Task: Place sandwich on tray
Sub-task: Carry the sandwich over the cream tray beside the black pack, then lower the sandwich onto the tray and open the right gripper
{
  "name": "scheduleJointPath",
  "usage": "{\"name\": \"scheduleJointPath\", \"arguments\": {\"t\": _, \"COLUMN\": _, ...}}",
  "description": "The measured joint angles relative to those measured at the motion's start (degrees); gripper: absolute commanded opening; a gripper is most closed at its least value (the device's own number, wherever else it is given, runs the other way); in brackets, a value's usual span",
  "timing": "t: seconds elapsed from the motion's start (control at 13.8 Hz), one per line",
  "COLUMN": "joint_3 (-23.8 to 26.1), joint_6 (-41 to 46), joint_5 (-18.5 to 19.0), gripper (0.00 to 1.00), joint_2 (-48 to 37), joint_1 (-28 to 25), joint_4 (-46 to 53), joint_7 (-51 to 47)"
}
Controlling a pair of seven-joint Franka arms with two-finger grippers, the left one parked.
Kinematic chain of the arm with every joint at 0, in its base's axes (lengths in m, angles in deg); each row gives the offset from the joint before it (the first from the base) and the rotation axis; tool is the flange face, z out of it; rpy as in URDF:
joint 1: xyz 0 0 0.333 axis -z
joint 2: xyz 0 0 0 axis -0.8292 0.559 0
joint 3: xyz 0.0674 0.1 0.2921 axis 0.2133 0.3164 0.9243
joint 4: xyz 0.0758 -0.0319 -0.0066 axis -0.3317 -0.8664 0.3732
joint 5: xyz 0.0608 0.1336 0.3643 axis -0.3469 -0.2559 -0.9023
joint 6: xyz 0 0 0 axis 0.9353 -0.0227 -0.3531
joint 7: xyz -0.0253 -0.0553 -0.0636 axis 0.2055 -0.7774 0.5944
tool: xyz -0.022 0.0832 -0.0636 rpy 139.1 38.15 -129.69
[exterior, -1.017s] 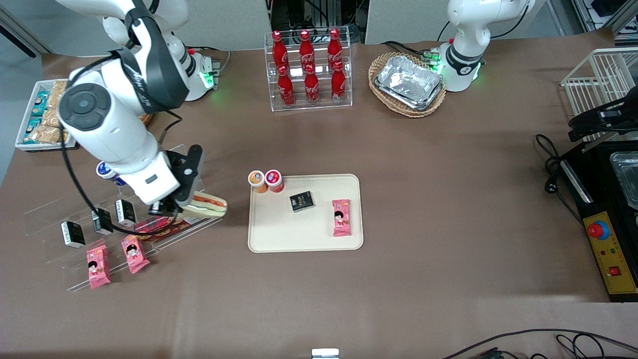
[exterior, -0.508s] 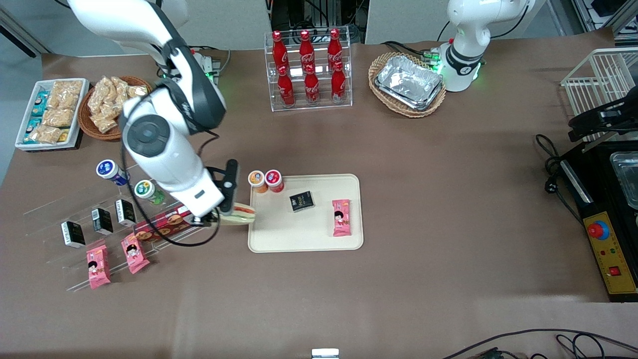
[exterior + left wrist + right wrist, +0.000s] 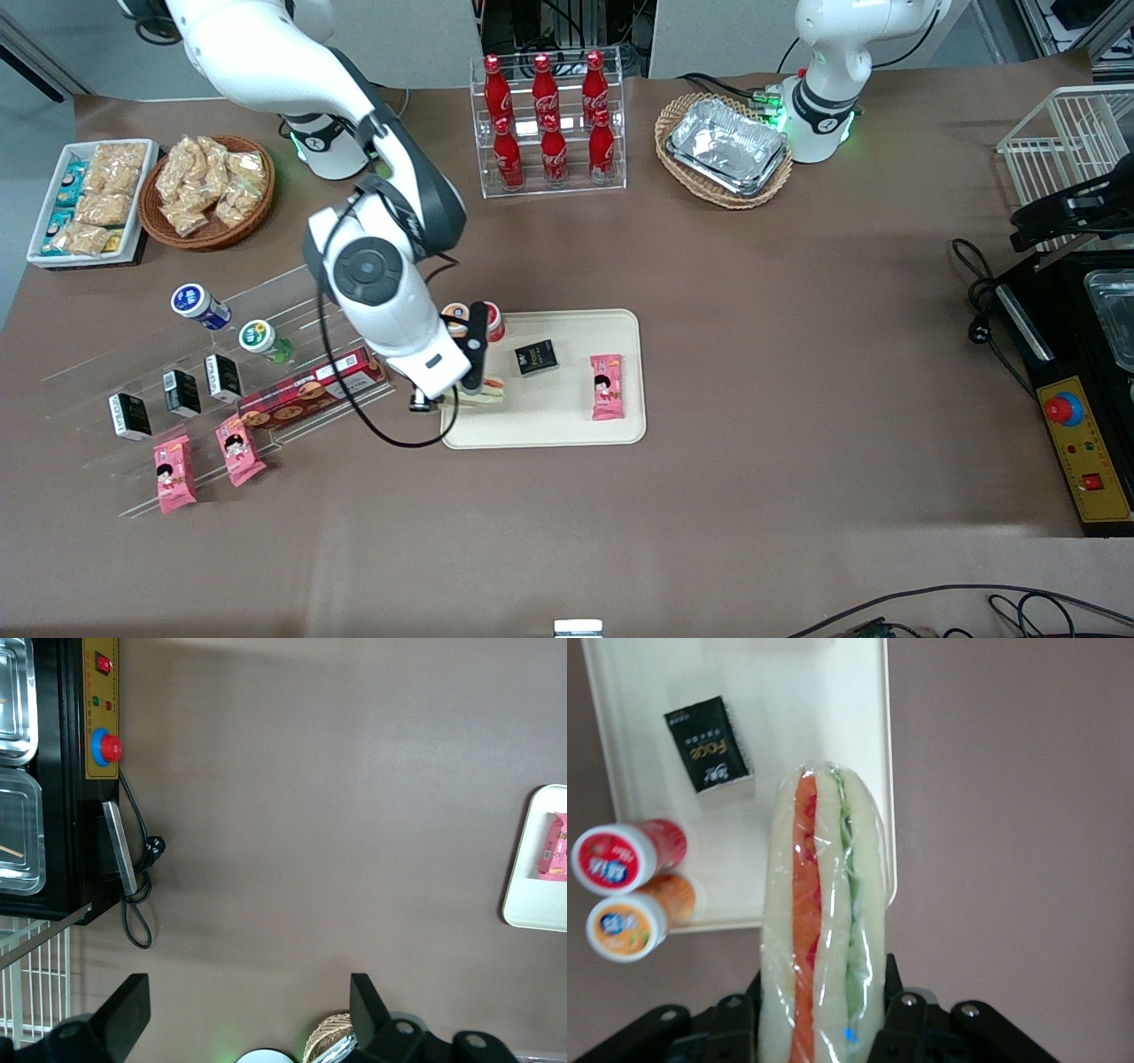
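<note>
Since a second ago my arm has swung from the clear acrylic shelf [image 3: 177, 390] over to the tray [image 3: 567, 425], carrying the sandwich [image 3: 490, 390] with it; half a second ago the wedge was only at the tray's rim, and now it hangs above the tray's end nearest the working arm's side. The sandwich is clamped in my gripper [image 3: 474, 383], fingers closed against its two bread faces, the red and green filling showing edge-on through the clear wrap in the wrist view [image 3: 822, 930]. The wedge does not touch the tray surface but is still well above it.

On the tray [image 3: 833, 718], near the sandwich's tip, lies a small black packet [image 3: 707, 744], and toward the parked arm's end of the tray a pink snack packet [image 3: 607, 386] lies flat. Two small round tubs sit on the tray, in its corner, touching each other: one red-lidded [image 3: 616, 859], one orange-lidded [image 3: 622, 926].

Toward the working arm's end of the table the shelf holds a long red box [image 3: 310, 390], three small black packets [image 3: 182, 394], two more pink packets [image 3: 204, 461] and two lidded cups [image 3: 226, 323]. Farther from the front camera stand a rack of red bottles [image 3: 549, 124] and a wicker basket of foil trays [image 3: 725, 149].
</note>
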Motion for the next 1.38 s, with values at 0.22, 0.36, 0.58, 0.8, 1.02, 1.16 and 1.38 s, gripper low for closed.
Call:
{"name": "scheduleJointPath", "arguments": {"t": 0.22, "joint_3": -0.05, "joint_6": -3.5, "joint_5": 0.01, "gripper": 0.5, "joint_2": 3.32, "joint_1": -0.4, "joint_4": 0.61, "joint_7": -1.25}}
{"name": "scheduleJointPath", "arguments": {"t": 0.36, "joint_3": -0.19, "joint_6": -5.65, "joint_5": 0.01, "gripper": 0.5, "joint_2": 4.87, "joint_1": -0.36, "joint_4": 0.81, "joint_7": -1.5}}
{"name": "scheduleJointPath", "arguments": {"t": 0.58, "joint_3": -0.21, "joint_6": -8.36, "joint_5": -0.02, "gripper": 0.5, "joint_2": 6.62, "joint_1": -0.34, "joint_4": 0.95, "joint_7": -2.14}}
{"name": "scheduleJointPath", "arguments": {"t": 0.8, "joint_3": -0.1, "joint_6": -9.72, "joint_5": -0.04, "gripper": 0.5, "joint_2": 7.98, "joint_1": -0.5, "joint_4": 1.0, "joint_7": -3.22}}
{"name": "scheduleJointPath", "arguments": {"t": 1.02, "joint_3": -0.02, "joint_6": -9.77, "joint_5": -0.04, "gripper": 0.5, "joint_2": 9.44, "joint_1": -1.8, "joint_4": 1.04, "joint_7": -5.11}}
{"name": "scheduleJointPath", "arguments": {"t": 1.16, "joint_3": -0.01, "joint_6": -10.13, "joint_5": -0.04, "gripper": 0.5, "joint_2": 10.7, "joint_1": -2.32, "joint_4": 1.06, "joint_7": -5.56}}
{"name": "scheduleJointPath", "arguments": {"t": 1.38, "joint_3": 0.01, "joint_6": -11.33, "joint_5": -0.05, "gripper": 0.51, "joint_2": 12.07, "joint_1": -2.99, "joint_4": 1.09, "joint_7": -5.61}}
